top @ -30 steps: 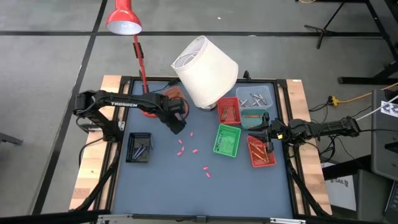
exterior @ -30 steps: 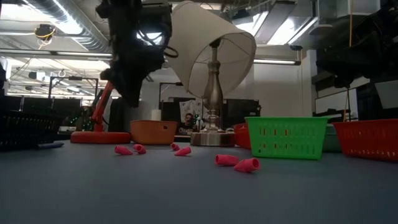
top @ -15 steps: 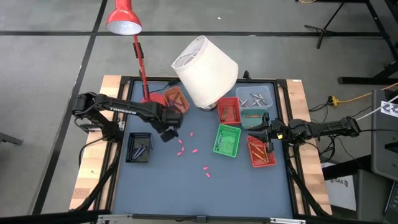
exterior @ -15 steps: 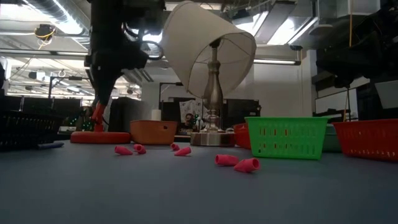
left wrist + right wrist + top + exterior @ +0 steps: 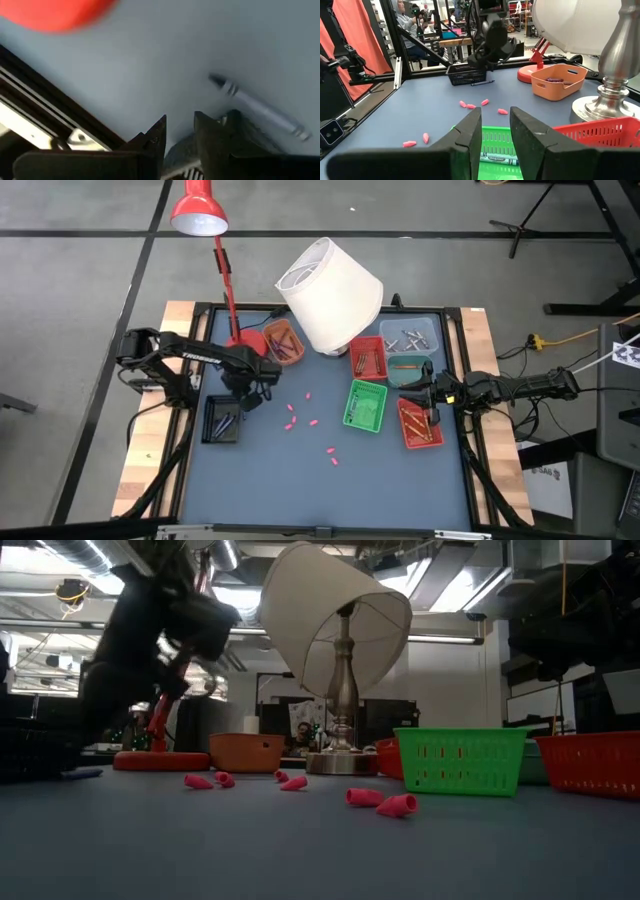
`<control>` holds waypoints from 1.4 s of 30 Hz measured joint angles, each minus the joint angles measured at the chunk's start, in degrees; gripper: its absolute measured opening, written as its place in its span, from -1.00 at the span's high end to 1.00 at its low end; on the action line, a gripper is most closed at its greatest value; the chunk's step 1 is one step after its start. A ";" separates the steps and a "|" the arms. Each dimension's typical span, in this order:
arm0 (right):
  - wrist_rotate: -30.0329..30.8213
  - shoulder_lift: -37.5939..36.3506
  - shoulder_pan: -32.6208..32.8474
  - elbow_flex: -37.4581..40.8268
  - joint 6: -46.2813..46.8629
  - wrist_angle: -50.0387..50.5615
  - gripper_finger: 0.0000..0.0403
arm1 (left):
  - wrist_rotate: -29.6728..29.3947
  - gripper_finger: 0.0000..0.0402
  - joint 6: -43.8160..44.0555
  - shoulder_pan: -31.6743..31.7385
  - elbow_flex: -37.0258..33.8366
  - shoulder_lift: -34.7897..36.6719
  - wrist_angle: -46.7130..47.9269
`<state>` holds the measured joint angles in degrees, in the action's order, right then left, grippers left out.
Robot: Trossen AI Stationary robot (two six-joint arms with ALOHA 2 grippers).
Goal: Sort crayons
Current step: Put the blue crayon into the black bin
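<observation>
High view: the left end effector (image 5: 247, 399) sits left of frame centre, at the upper right corner of the black tray (image 5: 222, 420), which holds grey crayons. The right end effector (image 5: 432, 395) rests at right of centre, between the green tray (image 5: 366, 406) and the red tray (image 5: 420, 423). Pink pencil-cap erasers lie scattered on the blue surface (image 5: 300, 480) at centre frame. An orange tray (image 5: 284, 343) and a white lampshade (image 5: 330, 295) occupy the upper centre.

Low view: pink pencil-cap erasers lie along mid-frame on the surface. The green tray (image 5: 460, 761) stands at right of centre, and the left arm is a dark blurred mass at upper left.

Left wrist view: the left end effector (image 5: 180, 126) shows its fingers slightly apart, nothing between them. A grey crayon (image 5: 260, 108) lies at right of centre on the surface, just beyond the fingertips.

Right wrist view: the right end effector (image 5: 495, 117) has its fingers slightly apart and empty, above the green tray (image 5: 495, 147) at bottom centre. Pink pencil-cap erasers lie at centre left.
</observation>
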<state>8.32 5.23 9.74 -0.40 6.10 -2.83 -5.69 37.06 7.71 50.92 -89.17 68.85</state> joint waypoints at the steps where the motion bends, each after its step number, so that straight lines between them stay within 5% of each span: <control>1: 0.00 0.00 -0.02 0.00 0.00 0.01 0.51 | 1.14 0.58 0.00 0.11 -1.01 0.00 0.01; 8: 0.00 0.00 0.00 0.00 0.01 0.00 0.51 | 8.82 0.58 0.13 -0.31 -3.96 0.00 0.12; 42: 0.00 0.00 -0.02 -0.01 -0.01 0.00 0.51 | 8.18 0.58 21.04 1.87 -3.96 0.00 -11.58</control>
<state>8.32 5.23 9.72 -0.41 6.09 -2.83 2.50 58.09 9.58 46.96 -89.17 57.27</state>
